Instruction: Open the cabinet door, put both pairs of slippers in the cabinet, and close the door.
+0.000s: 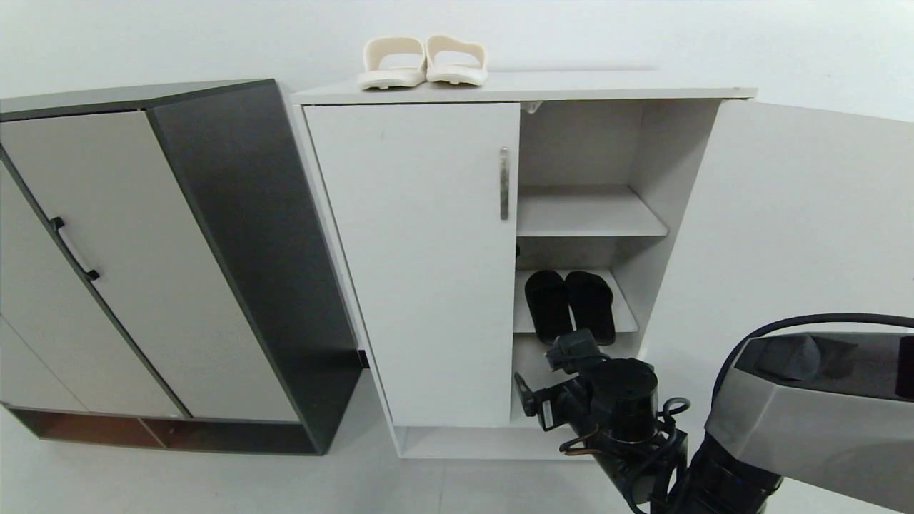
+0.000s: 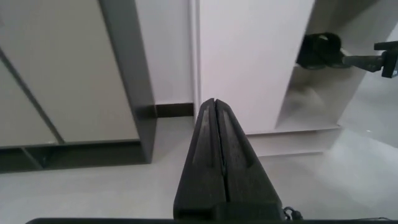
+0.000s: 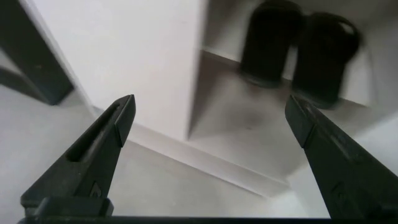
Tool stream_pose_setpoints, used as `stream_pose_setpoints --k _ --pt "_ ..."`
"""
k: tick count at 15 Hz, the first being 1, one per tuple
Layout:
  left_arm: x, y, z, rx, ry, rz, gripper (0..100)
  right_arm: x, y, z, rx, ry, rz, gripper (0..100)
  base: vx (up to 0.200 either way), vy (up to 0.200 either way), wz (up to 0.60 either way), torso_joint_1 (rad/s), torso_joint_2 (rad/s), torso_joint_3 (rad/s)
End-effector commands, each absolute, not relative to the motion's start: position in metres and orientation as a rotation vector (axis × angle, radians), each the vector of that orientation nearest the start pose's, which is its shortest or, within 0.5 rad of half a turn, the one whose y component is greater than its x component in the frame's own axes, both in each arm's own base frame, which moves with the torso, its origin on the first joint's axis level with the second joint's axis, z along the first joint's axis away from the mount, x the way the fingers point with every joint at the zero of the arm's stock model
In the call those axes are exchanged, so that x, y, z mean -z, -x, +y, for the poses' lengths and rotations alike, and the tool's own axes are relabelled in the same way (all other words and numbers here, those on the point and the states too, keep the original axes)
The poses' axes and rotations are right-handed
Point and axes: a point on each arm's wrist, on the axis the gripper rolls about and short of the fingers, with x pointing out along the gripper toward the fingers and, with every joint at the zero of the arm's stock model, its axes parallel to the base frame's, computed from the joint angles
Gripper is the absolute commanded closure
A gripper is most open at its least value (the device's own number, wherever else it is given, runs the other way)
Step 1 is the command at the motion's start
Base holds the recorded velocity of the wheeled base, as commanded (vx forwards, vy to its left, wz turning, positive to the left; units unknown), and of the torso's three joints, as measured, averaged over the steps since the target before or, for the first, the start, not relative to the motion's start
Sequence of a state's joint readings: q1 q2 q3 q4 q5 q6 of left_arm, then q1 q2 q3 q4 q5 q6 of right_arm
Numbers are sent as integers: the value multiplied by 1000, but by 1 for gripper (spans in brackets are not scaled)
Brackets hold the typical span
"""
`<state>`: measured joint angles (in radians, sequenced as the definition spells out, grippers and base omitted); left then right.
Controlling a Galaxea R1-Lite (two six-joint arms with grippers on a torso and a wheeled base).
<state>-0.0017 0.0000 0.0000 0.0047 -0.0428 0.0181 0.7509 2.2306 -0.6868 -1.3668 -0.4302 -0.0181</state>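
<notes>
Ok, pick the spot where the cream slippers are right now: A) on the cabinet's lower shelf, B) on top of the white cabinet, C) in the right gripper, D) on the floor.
B: the cream slippers sit side by side on the top panel of the white cabinet; the black pair is the one on a shelf inside.

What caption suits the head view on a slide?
Black slippers shelved in the open cabinet, cream slippers on top, right end effector open.
</notes>
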Motion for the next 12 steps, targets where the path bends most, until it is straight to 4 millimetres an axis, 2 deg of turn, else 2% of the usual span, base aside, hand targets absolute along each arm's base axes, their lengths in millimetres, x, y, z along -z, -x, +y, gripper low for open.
stream_pose_setpoints --k 1,7,12 --pt "-75 23 -1 45 -18 6 100 -45 -271 239 -324 121 151 0 0 200 0 7 2 7" --pt "-75 23 -1 45 -18 6 100 -45 -273 238 -324 119 150 0 0 200 0 2 5 2" --pt "-75 23 -1 45 -18 6 100 -45 -276 235 -327 114 152 0 0 0 0 0 0 0"
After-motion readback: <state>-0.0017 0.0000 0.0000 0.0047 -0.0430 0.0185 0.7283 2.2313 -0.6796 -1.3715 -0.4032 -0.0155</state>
